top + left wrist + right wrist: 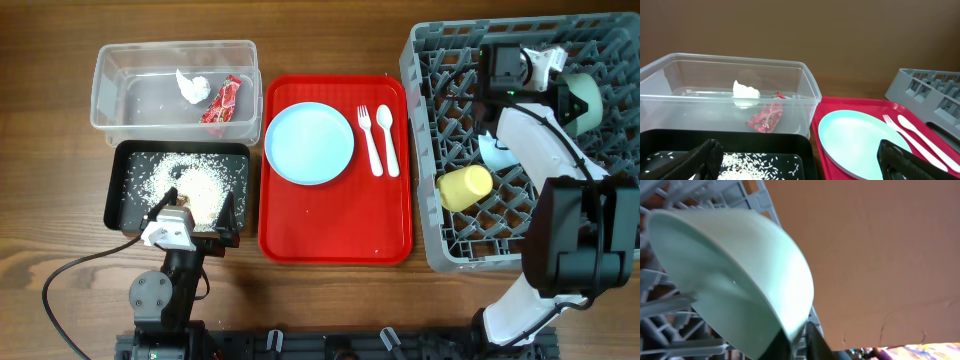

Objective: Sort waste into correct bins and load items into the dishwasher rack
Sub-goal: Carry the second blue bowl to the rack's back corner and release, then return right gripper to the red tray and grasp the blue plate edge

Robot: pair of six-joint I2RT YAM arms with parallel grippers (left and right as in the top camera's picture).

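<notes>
Mint-green bowl (735, 275) on edge in dishwasher rack (450, 60), right fingers (795, 342) pinching rim; left fingers (710, 155) spread.

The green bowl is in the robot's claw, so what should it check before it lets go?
1. Right claw pinches the mint-green bowl by its rim: ok.
2. Bowl is over the grey rack, not the table: ok.
3. Bowl is seated between pegs: cannot tell, the wrist view is too close.
4. Yellow cup and small blue bowl are already in the rack, apart from the green bowl: ok.
5. Everything is loaded: not ok; the blue plate, fork and spoon lie on the red tray.
6. Left claw is open and out of the way, over the black tray: ok.
</notes>
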